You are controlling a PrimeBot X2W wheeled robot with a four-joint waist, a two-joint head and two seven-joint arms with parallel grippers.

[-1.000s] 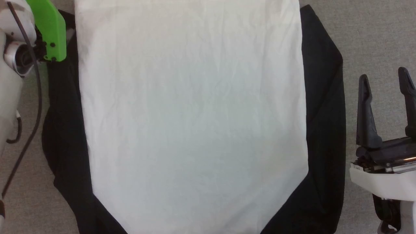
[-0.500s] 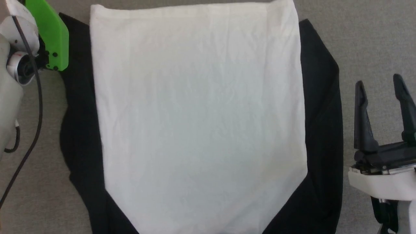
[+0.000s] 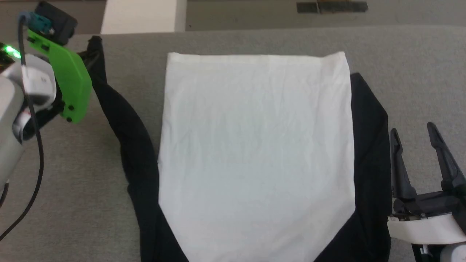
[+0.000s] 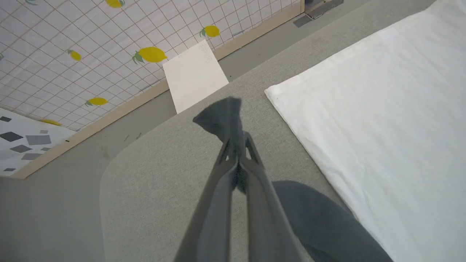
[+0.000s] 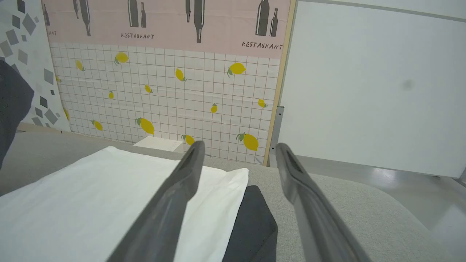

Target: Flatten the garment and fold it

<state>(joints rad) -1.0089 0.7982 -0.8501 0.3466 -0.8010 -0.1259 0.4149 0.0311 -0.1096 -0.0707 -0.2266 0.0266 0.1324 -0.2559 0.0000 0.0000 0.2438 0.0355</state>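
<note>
The garment lies on the grey table with its white body (image 3: 255,145) spread flat and its hem toward the far edge. Its left black sleeve (image 3: 123,123) stretches diagonally out to the far left. There my left gripper (image 3: 89,54), behind a green bracket, is shut on the sleeve end. In the left wrist view the left gripper (image 4: 236,153) pinches the black cuff (image 4: 222,116), lifted off the table. The right black sleeve (image 3: 369,145) rests along the body's right edge. My right gripper (image 3: 412,130) stands open just right of it, holding nothing; the right gripper (image 5: 240,146) points over that sleeve (image 5: 251,225).
The grey table (image 3: 72,182) ends at a far edge with a rounded corner (image 4: 105,174). Beyond it a white block stands on the floor by a lemon-patterned wall (image 4: 109,36). A black cable (image 3: 36,153) hangs from my left arm.
The head camera has shifted, so the far table edge now shows. My left gripper has shut on the left sleeve's end and drawn it out from the body toward the far left. The right gripper stays open.
</note>
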